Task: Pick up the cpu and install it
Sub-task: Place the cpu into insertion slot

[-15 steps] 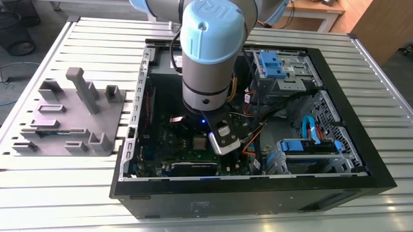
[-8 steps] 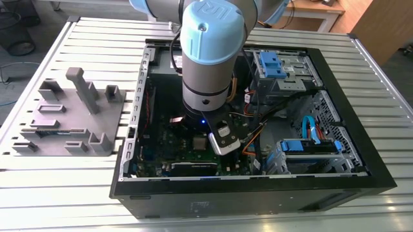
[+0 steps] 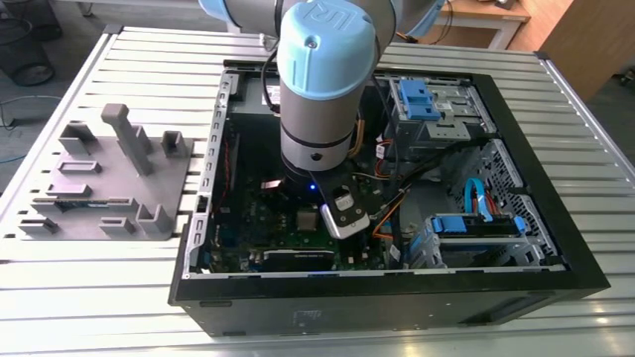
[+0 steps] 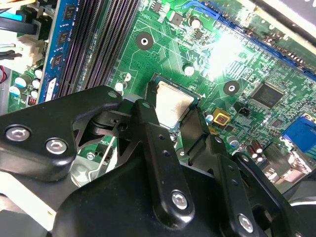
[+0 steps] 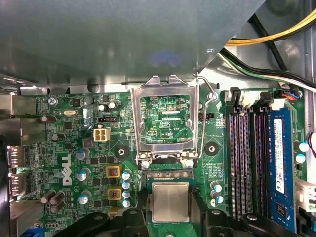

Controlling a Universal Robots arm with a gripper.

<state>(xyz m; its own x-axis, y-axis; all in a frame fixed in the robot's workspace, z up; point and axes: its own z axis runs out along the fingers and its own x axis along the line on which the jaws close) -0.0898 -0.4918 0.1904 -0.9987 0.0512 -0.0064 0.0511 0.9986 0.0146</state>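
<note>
The cpu (image 5: 170, 201) (image 4: 173, 102), a small square chip with a pale silvery top, lies flat at the socket on the green motherboard (image 5: 74, 143) (image 4: 247, 59). My gripper (image 5: 170, 210) (image 4: 174, 118) is shut on it, with one black finger (image 4: 148, 123) pressed to one side and the other finger (image 4: 200, 131) to the opposite side. Beyond the cpu, the socket's metal retention frame (image 5: 165, 94) stands flipped open with its lever (image 5: 210, 98) raised. In the exterior view the arm (image 3: 317, 89) reaches straight down into the open computer case (image 3: 397, 286).
Long black memory slots (image 5: 247, 163) (image 4: 98, 39) run beside the socket, one holding a blue module (image 5: 279, 153). Yellow and black cables (image 5: 276, 39) cross the case. Blue drive cages (image 3: 427, 100) (image 3: 476, 223) sit on the exterior view's right. A grey fixture block (image 3: 100, 186) lies on the slatted table at the left.
</note>
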